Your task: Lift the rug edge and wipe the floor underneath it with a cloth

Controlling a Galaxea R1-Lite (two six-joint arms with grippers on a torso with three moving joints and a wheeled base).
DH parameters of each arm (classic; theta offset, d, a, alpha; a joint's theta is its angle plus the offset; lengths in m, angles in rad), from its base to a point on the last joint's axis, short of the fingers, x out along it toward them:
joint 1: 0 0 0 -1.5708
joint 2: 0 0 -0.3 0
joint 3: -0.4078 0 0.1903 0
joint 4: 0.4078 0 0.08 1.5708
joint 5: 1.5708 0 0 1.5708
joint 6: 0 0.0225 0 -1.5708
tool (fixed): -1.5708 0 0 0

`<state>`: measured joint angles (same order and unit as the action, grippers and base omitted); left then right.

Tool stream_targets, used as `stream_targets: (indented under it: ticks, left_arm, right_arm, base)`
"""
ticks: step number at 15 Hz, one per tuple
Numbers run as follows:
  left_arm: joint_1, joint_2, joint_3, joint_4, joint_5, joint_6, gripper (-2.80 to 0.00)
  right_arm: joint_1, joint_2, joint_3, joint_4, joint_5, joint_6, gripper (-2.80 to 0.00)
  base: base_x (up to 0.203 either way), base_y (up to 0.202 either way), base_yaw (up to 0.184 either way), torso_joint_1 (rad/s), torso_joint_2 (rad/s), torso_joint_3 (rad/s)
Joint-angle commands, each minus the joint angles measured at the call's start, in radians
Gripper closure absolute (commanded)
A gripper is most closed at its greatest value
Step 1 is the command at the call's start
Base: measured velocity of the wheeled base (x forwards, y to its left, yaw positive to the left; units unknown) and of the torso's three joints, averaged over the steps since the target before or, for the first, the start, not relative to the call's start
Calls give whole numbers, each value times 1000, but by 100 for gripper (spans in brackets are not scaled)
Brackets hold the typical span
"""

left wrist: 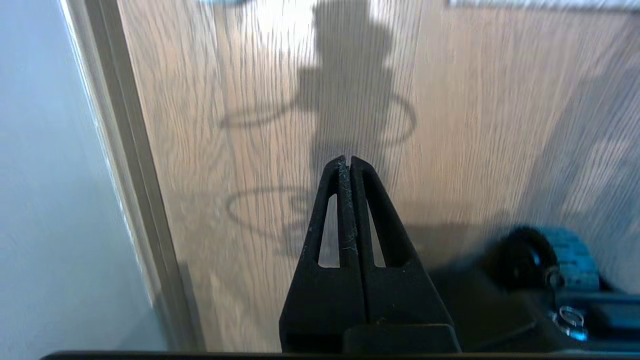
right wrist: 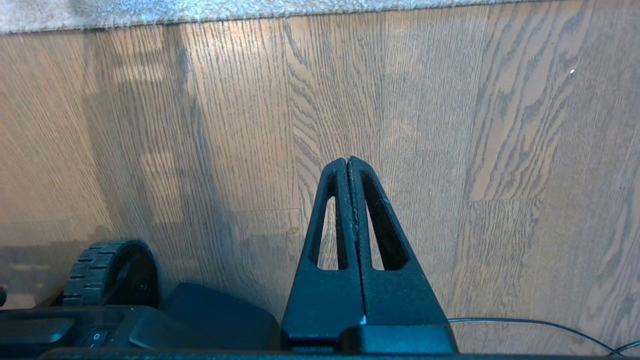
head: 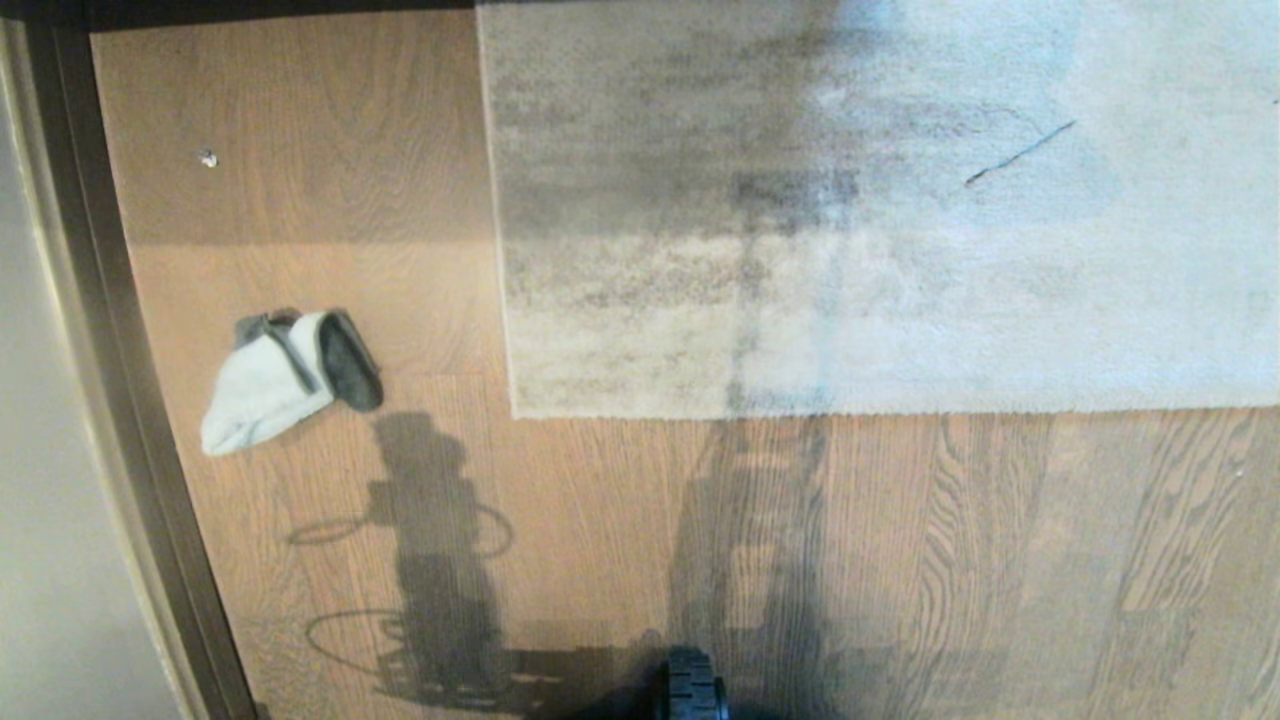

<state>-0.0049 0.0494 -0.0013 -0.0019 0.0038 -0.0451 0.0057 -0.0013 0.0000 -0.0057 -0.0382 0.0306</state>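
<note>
Floor (head: 620, 560) of light wood planks filled most of the head view, dark skirting strip (head: 110, 400) down its left side. Rug (head: 880, 210) lay flat across the upper right, its near edge (head: 900, 412) straight, corner (head: 516, 412) square. Cloth (head: 285, 378) lay crumpled on bare planks left of the rug corner, near the skirting, well apart from both claws. Left gripper (left wrist: 346, 160) hung above bare floor, fingers pressed together, holding nothing, lint on them. Right gripper (right wrist: 347, 161) likewise pressed together and empty, above planks short of the rug edge. Base wheel (head: 692, 688) at the bottom. No writing readable
</note>
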Motion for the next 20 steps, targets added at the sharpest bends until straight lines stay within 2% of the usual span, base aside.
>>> stream_targets:
  ticks: [1, 20]
  left_arm:
    - [2, -49, 0, 0, -2, 2, 0]
    - [2, -49, 0, 0, 1, 1, 0]
  right_arm:
    - [0, 1, 0, 0, 0, 0, 0]
    - [0, 1, 0, 0, 0, 0, 0]
  base:
    - [0, 0, 0, 0, 0, 0]
    - [0, 0, 0, 0, 0, 0]
